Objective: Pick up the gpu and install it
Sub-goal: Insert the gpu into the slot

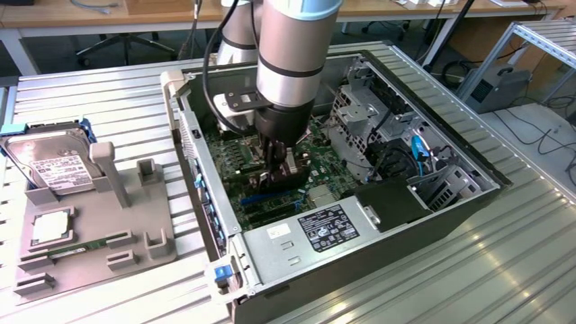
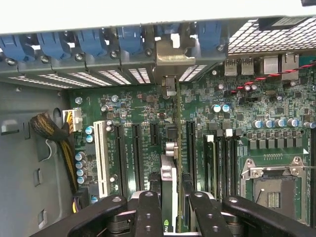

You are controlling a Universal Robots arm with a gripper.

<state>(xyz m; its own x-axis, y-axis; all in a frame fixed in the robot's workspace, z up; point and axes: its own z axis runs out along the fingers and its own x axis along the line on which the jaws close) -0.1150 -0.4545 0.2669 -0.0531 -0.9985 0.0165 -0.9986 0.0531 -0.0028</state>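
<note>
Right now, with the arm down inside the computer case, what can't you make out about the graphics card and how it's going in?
- Graphics card, wrist view: seen edge-on between the gripper fingers; its lower part is cut off by the picture's edge.
- Slot under the card, wrist view: covered by the card, so seating is unclear.
- Card, exterior view: the arm hides most of it.
- Label on the hard drive, exterior view: text too small.

Exterior view: high, angled down over open computer case [image 1: 360, 223] on tabletop [image 1: 108, 94]. Wrist view: close, looking past fingers [image 2: 148, 212] onto motherboard [image 2: 276, 123]. Shared: case interior, motherboard.
</note>
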